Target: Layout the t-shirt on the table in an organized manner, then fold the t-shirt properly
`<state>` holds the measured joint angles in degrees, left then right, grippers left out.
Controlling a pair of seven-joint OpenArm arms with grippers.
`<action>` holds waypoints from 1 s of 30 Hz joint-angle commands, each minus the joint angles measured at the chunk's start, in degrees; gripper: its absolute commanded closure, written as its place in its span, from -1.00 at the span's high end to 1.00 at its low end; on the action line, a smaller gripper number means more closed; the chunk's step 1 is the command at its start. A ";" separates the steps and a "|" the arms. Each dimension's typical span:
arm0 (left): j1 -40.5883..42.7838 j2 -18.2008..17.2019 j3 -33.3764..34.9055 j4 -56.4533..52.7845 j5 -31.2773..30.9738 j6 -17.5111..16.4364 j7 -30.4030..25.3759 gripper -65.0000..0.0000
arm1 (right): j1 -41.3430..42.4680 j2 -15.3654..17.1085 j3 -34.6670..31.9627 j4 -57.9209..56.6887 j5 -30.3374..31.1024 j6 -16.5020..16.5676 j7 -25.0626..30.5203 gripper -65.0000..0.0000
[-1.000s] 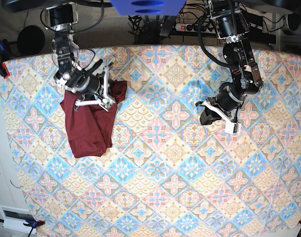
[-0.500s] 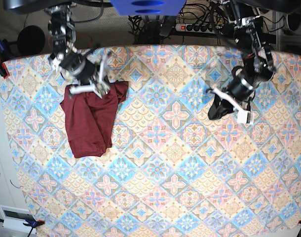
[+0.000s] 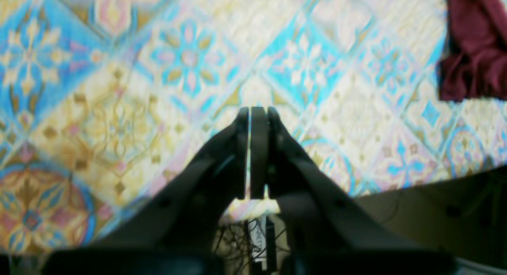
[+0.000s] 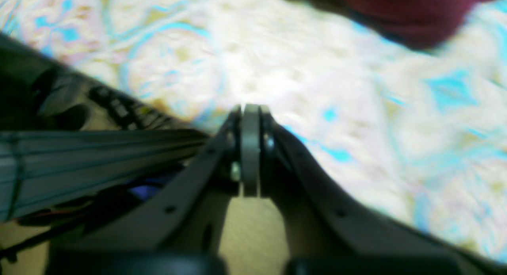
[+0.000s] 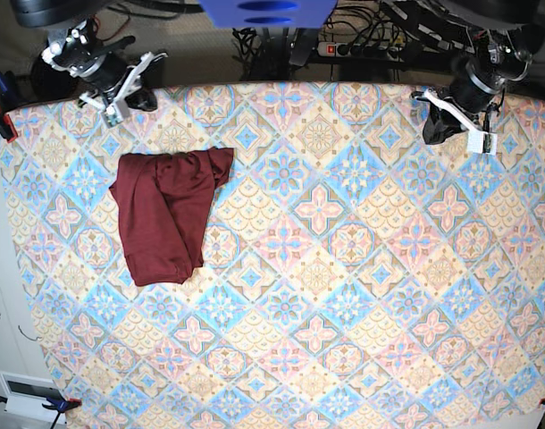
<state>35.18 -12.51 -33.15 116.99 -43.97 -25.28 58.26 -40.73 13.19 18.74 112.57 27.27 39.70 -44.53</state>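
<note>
The dark maroon t-shirt [image 5: 165, 214] lies in a loose, uneven bundle on the left part of the table [image 5: 344, 295], with no gripper touching it. My right gripper [image 5: 144, 98] is shut and empty, raised at the table's back left edge, behind the shirt. In the right wrist view its jaws [image 4: 250, 108] are pressed together, with the shirt [image 4: 412, 13] at the top. My left gripper [image 5: 431, 130] is shut and empty at the back right edge. In the left wrist view it [image 3: 253, 112] hangs over the cloth, with the shirt [image 3: 475, 49] far off at the top right.
A power strip [image 5: 357, 49] and cables lie behind the table's back edge. A blue and red clamp [image 5: 0, 116] grips the left edge. A white box [image 5: 27, 393] sits on the floor at the lower left.
Both arms have pulled up and back to the table's far edge. The right gripper has left the shirt's top edge. The shirt lies as before.
</note>
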 commanded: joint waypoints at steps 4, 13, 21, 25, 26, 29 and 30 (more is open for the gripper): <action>8.47 -0.63 -4.26 2.00 -0.91 -0.26 -1.42 -1.00 | -3.53 0.22 3.10 0.35 0.65 0.30 0.89 -1.00; 22.45 -0.45 -7.95 1.03 -0.21 -0.26 -1.51 -1.00 | -10.48 -1.45 2.93 -3.78 -11.49 0.30 0.97 -1.00; 23.33 -0.28 -3.91 -8.29 5.86 -0.17 -2.39 -1.00 | -10.13 -5.59 2.75 -19.70 -24.76 0.30 1.59 -1.00; 21.13 -0.28 1.54 -16.73 10.43 0.00 -10.04 -1.00 | -4.94 -5.76 2.75 -26.46 -24.94 0.30 2.64 -1.00; 19.81 -0.37 3.56 -19.10 12.10 0.00 -12.50 -1.00 | -2.83 -5.76 2.75 -28.49 -25.02 0.30 2.91 -1.00; 16.82 -0.37 7.52 -25.43 16.49 0.09 -16.46 -1.00 | -0.28 -5.76 3.10 -35.78 -25.02 0.30 4.14 -1.00; 15.94 -0.37 8.49 -27.36 17.64 0.09 -17.34 -1.00 | 0.42 -5.76 3.19 -38.16 -25.02 0.30 5.02 -1.00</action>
<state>50.00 -12.38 -24.25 88.95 -26.48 -25.12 40.91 -37.74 7.14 21.39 74.56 3.73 39.72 -36.93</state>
